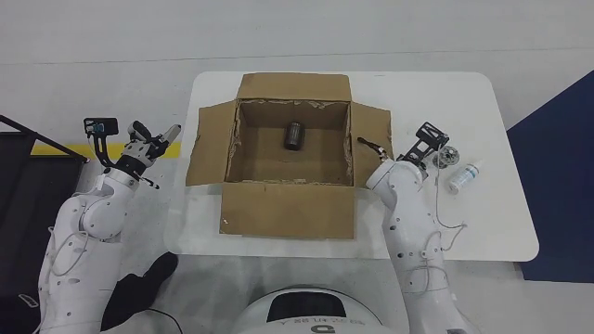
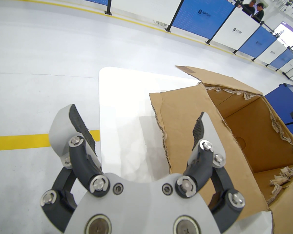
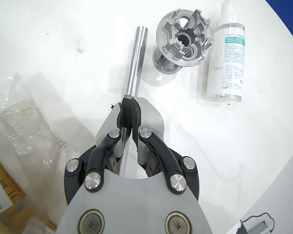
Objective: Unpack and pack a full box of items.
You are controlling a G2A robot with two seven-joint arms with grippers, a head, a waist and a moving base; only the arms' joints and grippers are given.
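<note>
Near labelled bottle [image 3: 230, 66]: right end effector [image 3: 129, 113] shut above steel rod [image 3: 136, 59]; left end effector [image 2: 138, 113] spread.

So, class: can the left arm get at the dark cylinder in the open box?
Probably yes: the left gripper is open and empty, the cardboard box has its flaps folded out, and nothing covers the dark cylinder; only the box wall stands between.

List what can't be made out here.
Dark cylinder in the box: top view, too small to identify.
Box floor: left wrist view, largely hidden behind its flap and near wall.
Rod: right wrist view, rear end hidden by the right gripper above it.
</note>
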